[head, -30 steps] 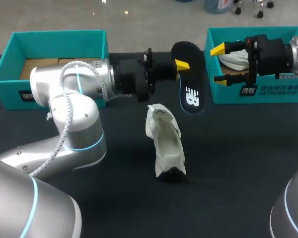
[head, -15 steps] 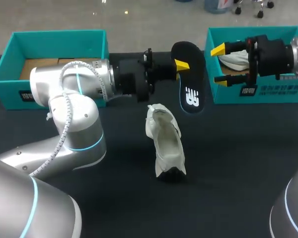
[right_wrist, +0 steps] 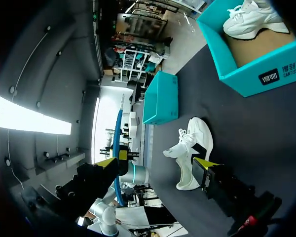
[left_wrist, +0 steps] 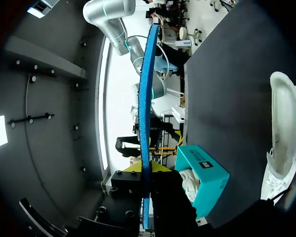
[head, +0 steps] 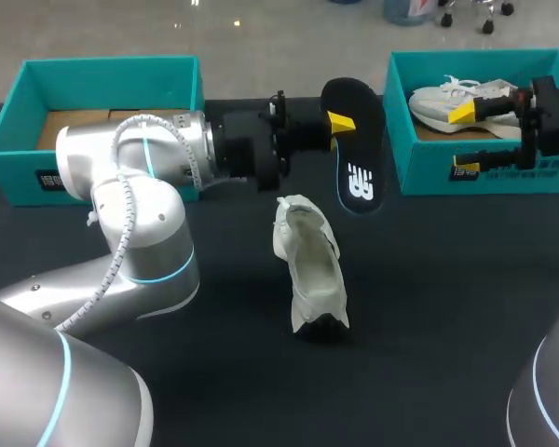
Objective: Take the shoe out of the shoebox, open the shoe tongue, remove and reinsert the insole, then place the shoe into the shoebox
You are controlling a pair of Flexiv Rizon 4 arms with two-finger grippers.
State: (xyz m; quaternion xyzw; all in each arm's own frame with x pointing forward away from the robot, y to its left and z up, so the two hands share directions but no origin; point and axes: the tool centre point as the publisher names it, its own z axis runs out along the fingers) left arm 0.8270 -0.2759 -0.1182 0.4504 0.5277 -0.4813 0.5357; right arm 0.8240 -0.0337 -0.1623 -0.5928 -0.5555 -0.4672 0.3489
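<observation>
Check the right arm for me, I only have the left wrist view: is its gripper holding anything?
Observer: No. The right gripper is open and empty, by the right shoebox.
Operator: The insole is just an edge-on blue strip here. What does its face look like?
Observer: In the head view, the insole in the left gripper shows a black face with a white logo.
Operator: Anything in the other shoebox?
Observer: The left shoebox shows a bare cardboard floor and no shoe, though the left arm hides part of it.
</observation>
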